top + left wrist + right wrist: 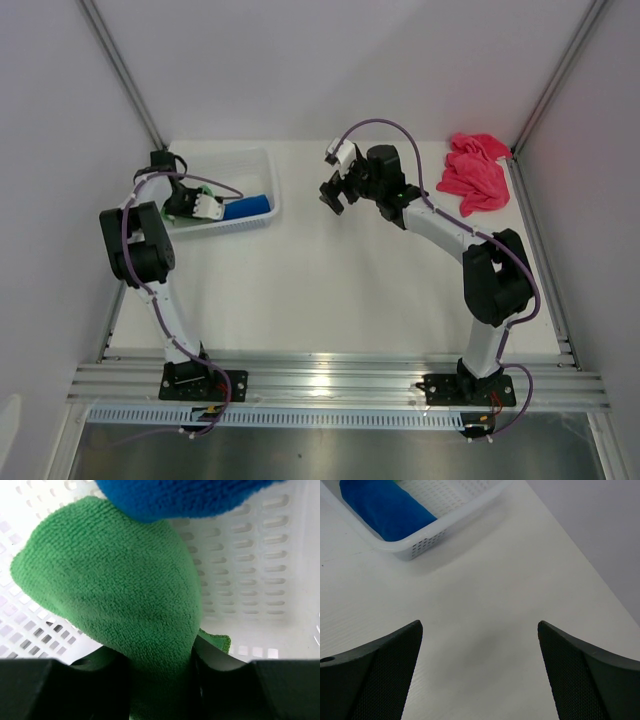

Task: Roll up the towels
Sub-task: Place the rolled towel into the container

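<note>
1. The white table [330, 290] fills the middle of the top view, with both arm bases bolted along its near edge.
2. The right arm [450, 235] reaches toward the centre of the table. The left arm [150, 260] bends over the far left corner.
3. A white plastic basket [272, 180] with slotted walls sits at the far left of the table. The left arm's wrist hangs over it.
4. The pink towel [475, 172] lies crumpled in the far right corner of the table, well apart from the left arm and from the basket.
5. The blue towel [248, 207] lies rolled inside the basket, against its near right wall. The right wrist view shows it there too [385, 507].
6. The green towel [125, 595] is inside the basket as well, touching the blue towel [190, 497] and lying partly under it in the left wrist view.
7. The left gripper [160, 680] is down in the basket with its jaws pinched on a fold of the green towel.
8. The right gripper [480, 645] hangs above bare table with its jaws spread wide and nothing between its fingers [375, 675].
</note>
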You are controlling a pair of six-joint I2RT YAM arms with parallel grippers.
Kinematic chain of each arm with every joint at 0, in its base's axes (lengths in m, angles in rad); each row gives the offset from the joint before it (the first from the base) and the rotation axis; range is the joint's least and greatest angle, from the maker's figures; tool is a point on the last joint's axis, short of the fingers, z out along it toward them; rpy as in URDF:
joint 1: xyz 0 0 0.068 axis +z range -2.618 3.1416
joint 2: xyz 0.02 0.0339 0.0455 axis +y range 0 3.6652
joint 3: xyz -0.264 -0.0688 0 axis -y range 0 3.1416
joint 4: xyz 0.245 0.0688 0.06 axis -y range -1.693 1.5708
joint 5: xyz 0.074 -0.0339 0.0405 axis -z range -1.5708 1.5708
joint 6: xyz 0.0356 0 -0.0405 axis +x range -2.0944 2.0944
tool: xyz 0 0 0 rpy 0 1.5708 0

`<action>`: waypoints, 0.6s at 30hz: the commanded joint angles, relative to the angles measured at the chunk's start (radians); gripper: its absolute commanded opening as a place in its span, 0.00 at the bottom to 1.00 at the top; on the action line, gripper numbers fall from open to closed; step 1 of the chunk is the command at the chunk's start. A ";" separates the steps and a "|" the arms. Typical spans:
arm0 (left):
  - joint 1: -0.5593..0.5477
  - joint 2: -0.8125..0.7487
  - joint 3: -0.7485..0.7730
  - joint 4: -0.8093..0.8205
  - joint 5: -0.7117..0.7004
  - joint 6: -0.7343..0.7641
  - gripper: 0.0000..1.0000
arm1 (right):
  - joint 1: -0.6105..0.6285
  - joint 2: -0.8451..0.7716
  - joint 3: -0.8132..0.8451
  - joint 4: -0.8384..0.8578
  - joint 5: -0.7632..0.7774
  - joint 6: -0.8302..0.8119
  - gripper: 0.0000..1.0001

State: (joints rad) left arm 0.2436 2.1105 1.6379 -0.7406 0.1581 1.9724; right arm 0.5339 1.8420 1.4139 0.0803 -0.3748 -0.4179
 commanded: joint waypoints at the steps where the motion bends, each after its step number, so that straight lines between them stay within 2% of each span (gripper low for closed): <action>1: 0.010 -0.060 -0.047 0.000 -0.012 0.301 0.08 | 0.006 -0.003 -0.003 0.042 -0.013 0.018 1.00; 2: 0.010 -0.061 -0.064 0.010 -0.017 0.319 0.12 | 0.006 0.000 -0.004 0.044 -0.013 0.018 1.00; 3: 0.010 -0.064 -0.079 0.023 -0.017 0.322 0.22 | 0.006 0.000 -0.004 0.044 -0.013 0.019 0.99; 9: 0.005 -0.047 -0.061 0.079 -0.025 0.266 0.49 | 0.005 0.000 -0.004 0.046 -0.010 0.021 1.00; 17: 0.005 -0.073 -0.108 0.135 -0.025 0.230 0.54 | 0.006 -0.004 -0.016 0.050 -0.006 0.022 0.99; 18: 0.005 -0.078 -0.116 0.142 -0.023 0.230 0.57 | 0.006 -0.006 -0.020 0.052 -0.004 0.022 0.99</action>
State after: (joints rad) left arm 0.2436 2.0914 1.5558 -0.6117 0.1322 1.9739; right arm 0.5339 1.8420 1.4044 0.0872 -0.3782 -0.4076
